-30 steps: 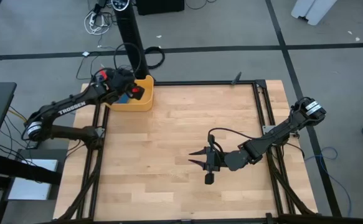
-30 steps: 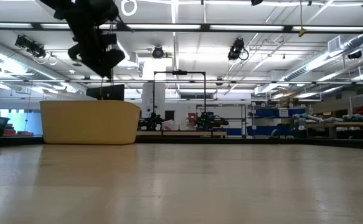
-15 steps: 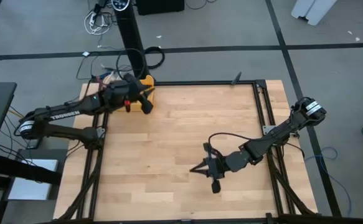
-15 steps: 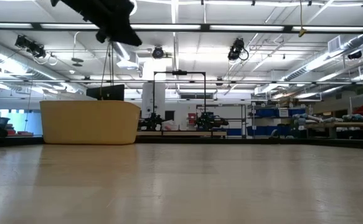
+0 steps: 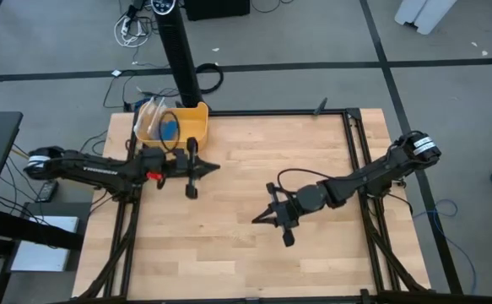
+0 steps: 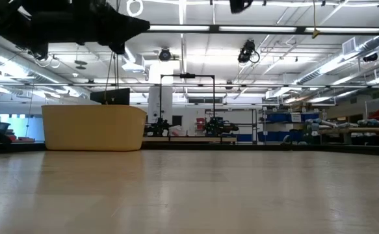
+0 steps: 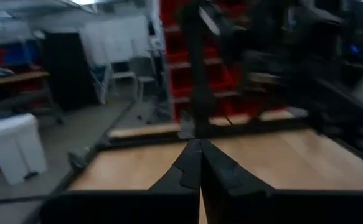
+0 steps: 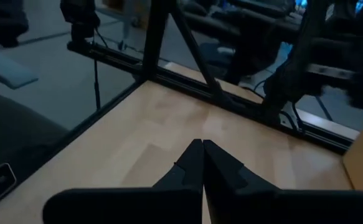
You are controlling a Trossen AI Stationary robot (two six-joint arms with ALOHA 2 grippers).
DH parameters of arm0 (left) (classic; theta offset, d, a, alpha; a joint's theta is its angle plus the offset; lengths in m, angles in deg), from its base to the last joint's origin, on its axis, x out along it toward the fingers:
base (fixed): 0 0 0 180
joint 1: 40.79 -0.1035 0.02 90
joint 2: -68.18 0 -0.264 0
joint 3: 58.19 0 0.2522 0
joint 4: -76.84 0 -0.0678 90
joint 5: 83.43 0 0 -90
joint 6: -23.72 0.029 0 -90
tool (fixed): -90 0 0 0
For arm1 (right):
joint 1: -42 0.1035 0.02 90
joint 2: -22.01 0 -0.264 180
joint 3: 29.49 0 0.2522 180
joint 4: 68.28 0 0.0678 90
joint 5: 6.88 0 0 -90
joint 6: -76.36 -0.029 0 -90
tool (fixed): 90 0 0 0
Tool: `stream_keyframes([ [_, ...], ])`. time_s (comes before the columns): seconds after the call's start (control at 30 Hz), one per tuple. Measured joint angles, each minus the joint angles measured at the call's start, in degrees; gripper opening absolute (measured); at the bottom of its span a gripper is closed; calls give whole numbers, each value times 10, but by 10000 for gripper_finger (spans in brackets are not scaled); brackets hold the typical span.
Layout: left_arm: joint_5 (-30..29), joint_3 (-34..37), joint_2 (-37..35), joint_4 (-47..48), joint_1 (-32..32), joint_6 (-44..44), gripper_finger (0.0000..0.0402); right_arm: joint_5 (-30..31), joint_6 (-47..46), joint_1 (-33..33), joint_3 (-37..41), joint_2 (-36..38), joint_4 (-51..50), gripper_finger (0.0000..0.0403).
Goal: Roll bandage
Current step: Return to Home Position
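The blue bandage (image 5: 170,129) lies inside the yellow bin (image 5: 197,135) at the table's far left corner, next to a clear plastic bag (image 5: 149,114); how it rests there I cannot tell. My left gripper (image 5: 217,167) is shut and empty. It points level toward the table's right, just on the near side of the bin, and its closed fingers show in the left wrist view (image 7: 200,152). My right gripper (image 5: 256,220) hangs shut and empty over the middle of the table, pointing left (image 8: 202,149).
The bin shows as a yellow wall (image 6: 95,127) at the back left in the low view. A black frame rail (image 5: 359,160) runs along the table's right side. Bare wood (image 5: 229,253) spreads between and in front of the grippers.
My left gripper has come away from above the bin toward the table's near edge and right, tipping from pointing down to level. My right gripper has shut and turned a little, staying over the middle of the table.
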Motion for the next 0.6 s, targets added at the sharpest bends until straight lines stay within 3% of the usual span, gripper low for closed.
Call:
stream_keyframes([
  [0.13, -1, 4, 1, 67, 23, 16, 3, -54, -2, -39, 64, 0, 84, 1],
  [0.33, -4, 8, 1, 128, 32, 28, 2, -69, -18, -69, 176, 39, 194, 1],
  [0.6, 91, 96, -21, -1, -18, 18, 2, -42, -24, -72, 360, 203, 295, 0],
])
